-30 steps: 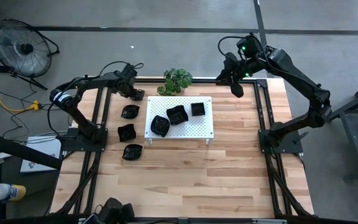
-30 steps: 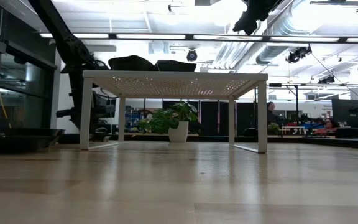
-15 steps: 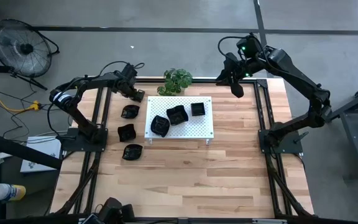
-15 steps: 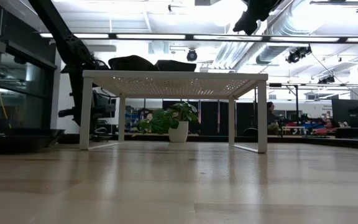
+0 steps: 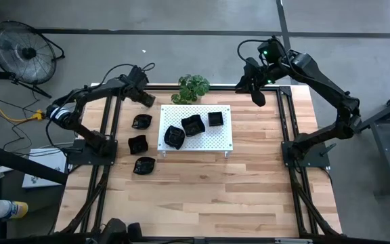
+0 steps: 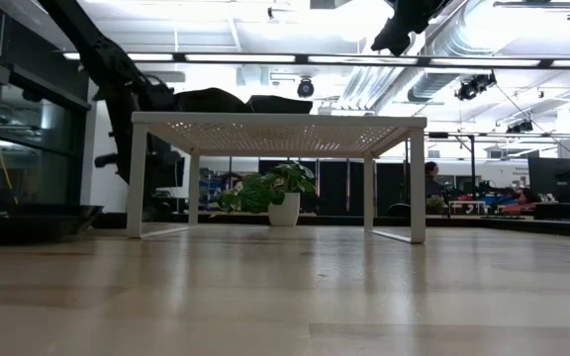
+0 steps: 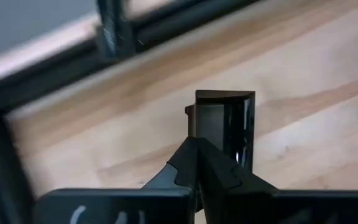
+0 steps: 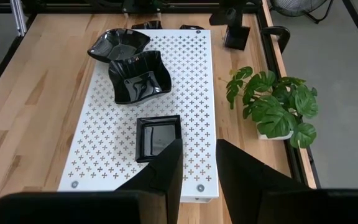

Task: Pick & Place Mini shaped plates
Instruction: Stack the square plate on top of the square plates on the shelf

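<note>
The mini shaped plates are glossy black dishes. Three lie on the white perforated board (image 5: 202, 139): a wavy one (image 5: 174, 136), another wavy one (image 5: 193, 125) and a small square one (image 5: 215, 118). Three more (image 5: 141, 121) (image 5: 138, 144) (image 5: 144, 165) rest on the wood left of the board. My left gripper (image 5: 144, 95) hovers near the table's far left corner, shut on another small square plate (image 7: 224, 121). My right gripper (image 5: 257, 95) hangs open, high over the far edge right of the potted plant (image 5: 193, 87). My left gripper pinches the small square plate by one rim edge (image 7: 202, 134) between its two fingers. The plate stands on edge in the hold, sticking out beyond the fingertips, and is lifted clear of the wood below it.
The board stands on short legs (image 6: 136, 183), so its plates (image 6: 211, 99) sit above table height. The potted plant (image 8: 275, 102) stands at the far edge behind the board. Black frame rails (image 5: 107, 129) run along both table sides. The near half of the table (image 5: 208, 196) is bare wood.
My left gripper has risen and drawn back a little toward the table's far left corner, carrying the small square plate with it. The right arm has kept still.
</note>
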### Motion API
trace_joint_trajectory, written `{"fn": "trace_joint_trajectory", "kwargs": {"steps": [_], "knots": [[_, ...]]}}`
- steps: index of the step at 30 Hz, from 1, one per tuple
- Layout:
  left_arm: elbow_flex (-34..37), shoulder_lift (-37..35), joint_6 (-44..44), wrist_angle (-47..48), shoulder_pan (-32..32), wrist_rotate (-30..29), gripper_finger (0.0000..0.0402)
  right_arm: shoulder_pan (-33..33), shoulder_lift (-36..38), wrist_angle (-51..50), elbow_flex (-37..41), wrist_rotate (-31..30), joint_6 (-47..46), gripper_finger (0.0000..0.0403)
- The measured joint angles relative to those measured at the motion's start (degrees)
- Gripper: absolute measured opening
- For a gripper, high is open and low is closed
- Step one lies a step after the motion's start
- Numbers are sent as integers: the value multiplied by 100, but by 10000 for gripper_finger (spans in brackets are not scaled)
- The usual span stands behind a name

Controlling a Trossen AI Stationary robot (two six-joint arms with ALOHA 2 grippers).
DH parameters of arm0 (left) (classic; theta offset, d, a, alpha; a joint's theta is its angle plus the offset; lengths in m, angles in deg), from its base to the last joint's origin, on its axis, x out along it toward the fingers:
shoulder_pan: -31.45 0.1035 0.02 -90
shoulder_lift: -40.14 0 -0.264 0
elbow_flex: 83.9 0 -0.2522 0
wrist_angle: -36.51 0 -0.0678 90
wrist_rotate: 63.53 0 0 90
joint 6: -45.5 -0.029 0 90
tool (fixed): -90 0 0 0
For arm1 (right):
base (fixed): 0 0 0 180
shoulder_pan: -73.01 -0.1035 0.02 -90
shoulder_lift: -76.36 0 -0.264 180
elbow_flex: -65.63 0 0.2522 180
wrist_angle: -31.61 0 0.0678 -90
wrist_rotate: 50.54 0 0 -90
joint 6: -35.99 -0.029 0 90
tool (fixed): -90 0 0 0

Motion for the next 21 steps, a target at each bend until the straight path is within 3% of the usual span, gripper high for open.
{"fn": "trace_joint_trajectory", "kwargs": {"steps": [8,21], "knots": [[4,-755,-253,38,0,-332,0,0,0,0,0,0,-1,92],[6,-1880,-751,-229,-66,-291,0,2,0,0,0,-90,-138,92]]}}
